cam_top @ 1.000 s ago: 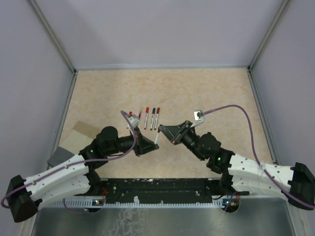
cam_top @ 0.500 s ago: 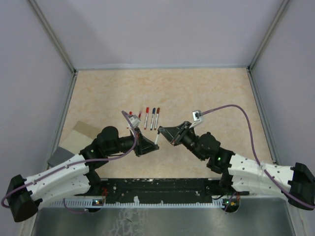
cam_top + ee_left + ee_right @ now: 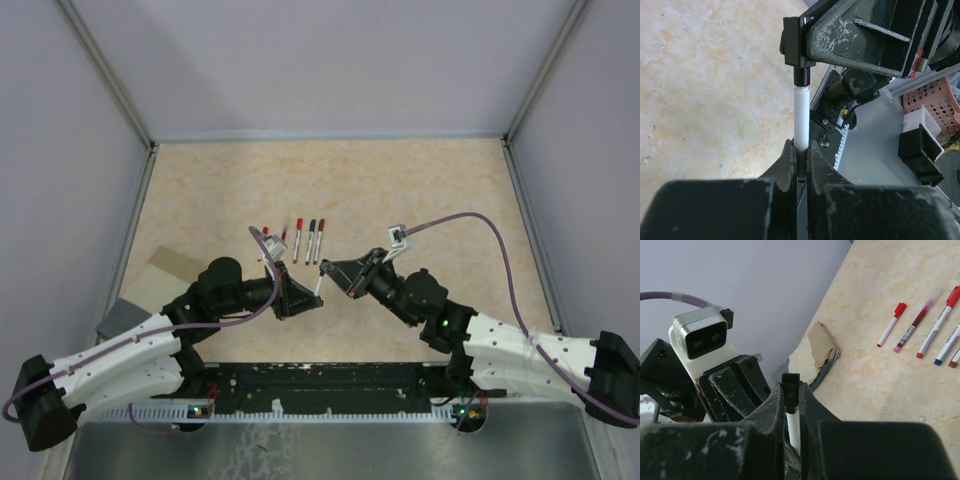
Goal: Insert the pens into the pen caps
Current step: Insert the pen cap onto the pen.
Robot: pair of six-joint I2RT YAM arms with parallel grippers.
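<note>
Beige marbled worktop [image 3: 420, 190] carries the scene; over its middle, nearer the near edge, the left tool [image 3: 800, 155] is clamped tight on the white barrel of a pen [image 3: 800, 115], which juts from its fingertips toward the right arm. At the pen's free end sits a black cap [image 3: 801, 76], in line with it and touching it, pinched in the closed right tool [image 3: 790, 390]. Five loose pens [image 3: 311, 240] lie in a row just beyond both tools, toward the far edge.
</note>
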